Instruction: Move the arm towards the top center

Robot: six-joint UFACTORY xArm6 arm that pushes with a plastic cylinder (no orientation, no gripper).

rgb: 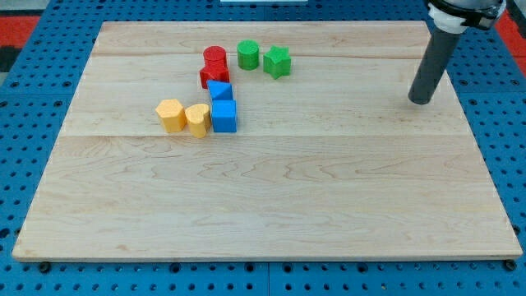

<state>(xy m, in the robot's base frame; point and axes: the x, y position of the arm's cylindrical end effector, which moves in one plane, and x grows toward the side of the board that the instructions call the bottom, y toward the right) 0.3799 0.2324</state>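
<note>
A wooden board (271, 197) is lying on a blue pegboard surface (33, 123). Toward the view's left, a yellow hexagonal block (170, 115) is sitting just beside a yellow heart-like block (196, 119), which is touching a blue cube (223, 116). Behind the cube a blue triangular block (219, 90) is resting against a red star-like block (212, 76), with a red cylinder (214, 57) right above it. Further right, a green cylinder (248, 54) and a green star-like block (277, 62) are standing near each other. My tip (420, 101) (a plain rod, with no claw to open or hold anything) is resting at the view's upper right, well apart from every block.
</note>
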